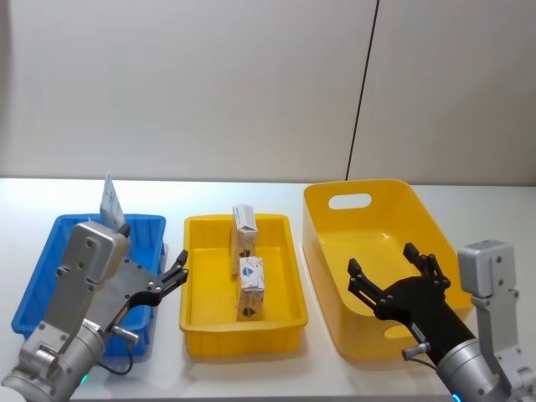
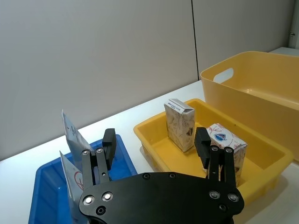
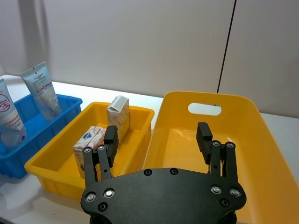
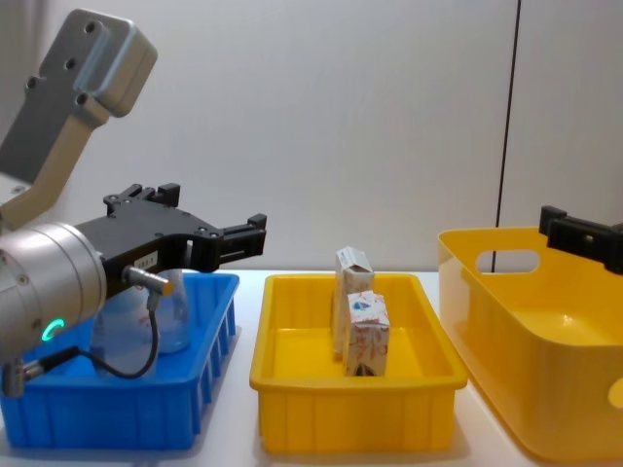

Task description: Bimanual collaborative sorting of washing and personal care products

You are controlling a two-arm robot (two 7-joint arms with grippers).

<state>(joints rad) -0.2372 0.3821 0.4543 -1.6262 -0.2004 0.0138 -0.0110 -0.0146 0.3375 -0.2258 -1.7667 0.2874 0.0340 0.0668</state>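
Note:
Two small white cartons [image 1: 244, 230] [image 1: 250, 287] stand one behind the other in the yellow tray [image 1: 243, 343]. Two pale squeeze tubes [image 3: 43, 88] [image 3: 9, 116], one with a red mark, stand upright in the blue bin [image 1: 50, 251]. My left gripper [image 1: 151, 251] hovers open over the blue bin's right side, with nothing between its fingers; in the left wrist view the left gripper [image 2: 155, 137] frames the cartons [image 2: 180, 123] beyond it. Above the large yellow tub [image 1: 368, 188], my right gripper [image 1: 383, 260] is open and holds nothing, and the right gripper [image 3: 157, 133] sits high over the tub's near wall.
Blue bin, yellow tray and large yellow tub [image 4: 526, 370] stand side by side on a white table, left to right. The tub has a handle slot [image 3: 204, 109] in its far wall. A grey wall runs behind the table.

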